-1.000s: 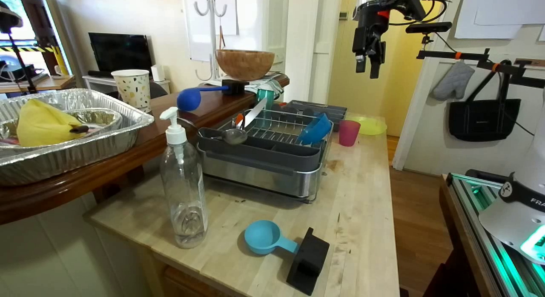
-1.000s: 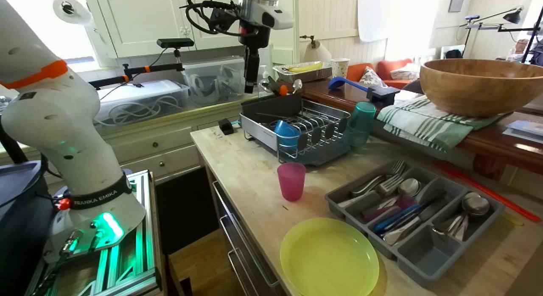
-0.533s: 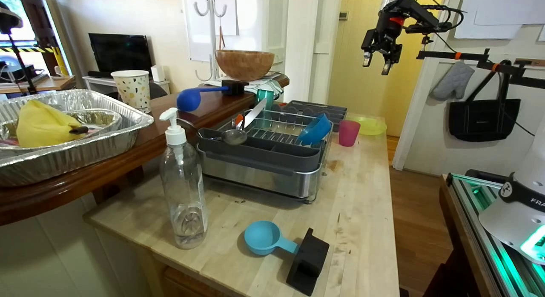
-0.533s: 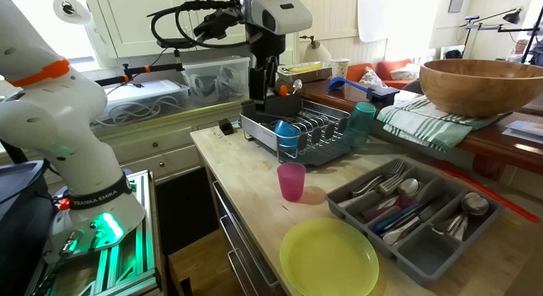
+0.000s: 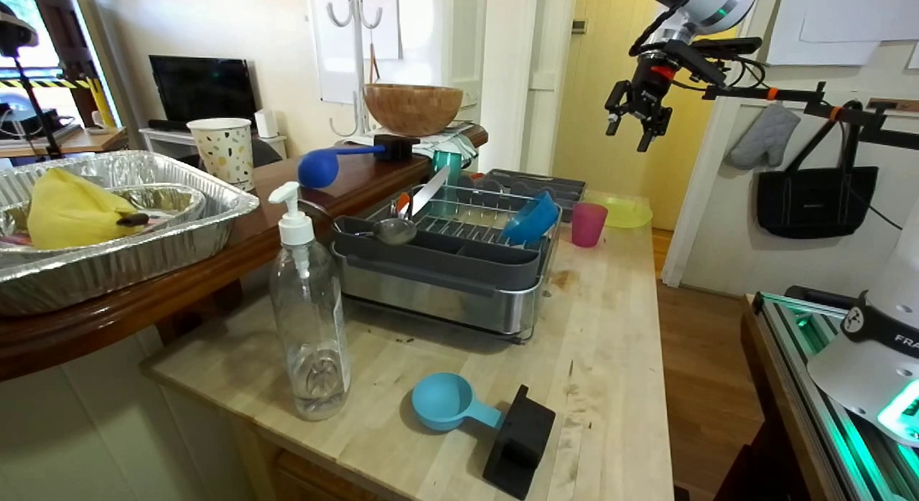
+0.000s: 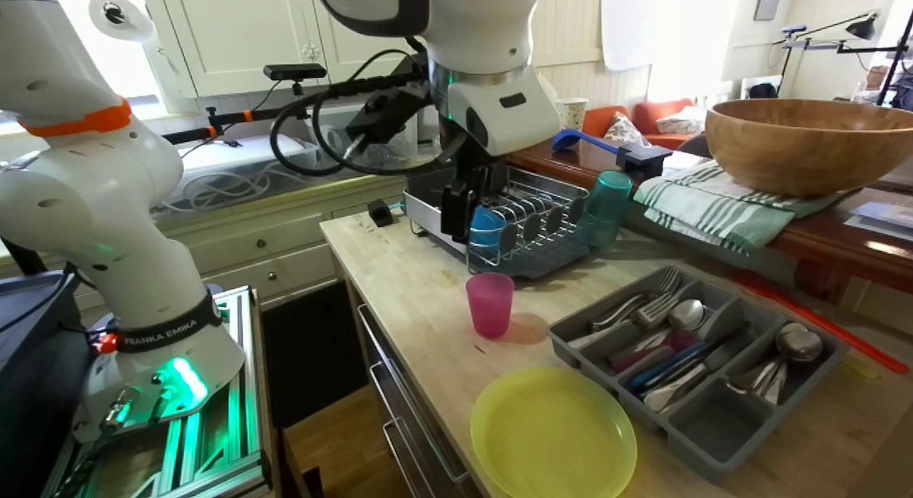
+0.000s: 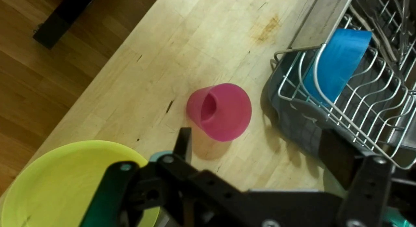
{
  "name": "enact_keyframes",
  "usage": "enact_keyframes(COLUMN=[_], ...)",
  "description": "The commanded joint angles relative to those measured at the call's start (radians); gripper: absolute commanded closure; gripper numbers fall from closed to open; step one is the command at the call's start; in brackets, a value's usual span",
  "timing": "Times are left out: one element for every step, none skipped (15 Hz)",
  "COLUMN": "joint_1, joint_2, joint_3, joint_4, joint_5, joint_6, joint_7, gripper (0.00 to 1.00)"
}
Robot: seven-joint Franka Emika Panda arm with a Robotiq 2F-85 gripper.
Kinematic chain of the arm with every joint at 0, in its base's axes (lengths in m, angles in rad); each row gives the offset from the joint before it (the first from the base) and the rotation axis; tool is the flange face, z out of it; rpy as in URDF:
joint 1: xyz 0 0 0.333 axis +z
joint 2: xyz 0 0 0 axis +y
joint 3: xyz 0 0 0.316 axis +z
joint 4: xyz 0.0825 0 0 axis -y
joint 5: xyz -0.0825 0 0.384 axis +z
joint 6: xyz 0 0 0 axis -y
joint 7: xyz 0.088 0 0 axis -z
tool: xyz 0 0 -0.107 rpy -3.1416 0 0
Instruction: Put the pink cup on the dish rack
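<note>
Hand (image 5: 627,136) agape, higher than pink cup (image 7: 219,112); "FRANKA EMIKA" on black band (image 6: 171,328).

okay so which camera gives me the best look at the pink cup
The wrist view: it shows the pink cup largest, whole and unblocked, looking down through its open mouth to the inside. Both exterior views also show it whole, standing upright on the wooden worktop, but smaller and mostly from the side.

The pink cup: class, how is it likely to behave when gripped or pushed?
The pink cup looks like thin, translucent plastic, so it is probably light and may flex slightly when squeezed. It stands upright but tapers downward, so a push high up could tip it.
</note>
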Motion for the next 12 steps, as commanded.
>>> enact_keyframes(joint_1=[-0.019,-0.018,-0.024,-0.031,-0.037,-0.044,-0.052,-0.061,-0.07,-0.081,-0.091,-0.101], joint_2=[0.009,0.011,0.025,0.058,0.081,0.107,0.128,0.152,0.178,0.208,0.234,0.26], joint_3=[0.018,0.018,0.019,0.012,0.008,0.003,0.001,0.0,0.0,0.001,0.004,0.008], joint_4=[0.01,0.014,0.011,0.009,0.008,0.008,0.004,0.009,0.013,0.026,0.032,0.042], joint_5=[0.005,0.006,-0.003,0.026,0.041,0.063,0.095,0.127,0.161,0.202,0.234,0.27], joint_6=[-0.005,-0.005,0.0,0.021,0.031,0.039,0.073,0.09,0.106,0.109,0.114,0.108], joint_7=[-0.003,-0.003,0.033,0.044,0.055,0.055,0.064,0.06,0.052,0.041,0.034,0.019], gripper=[0.0,0.0,0.0,0.0,0.0,0.0,0.0,0.0,0.0,0.0,0.0,0.0])
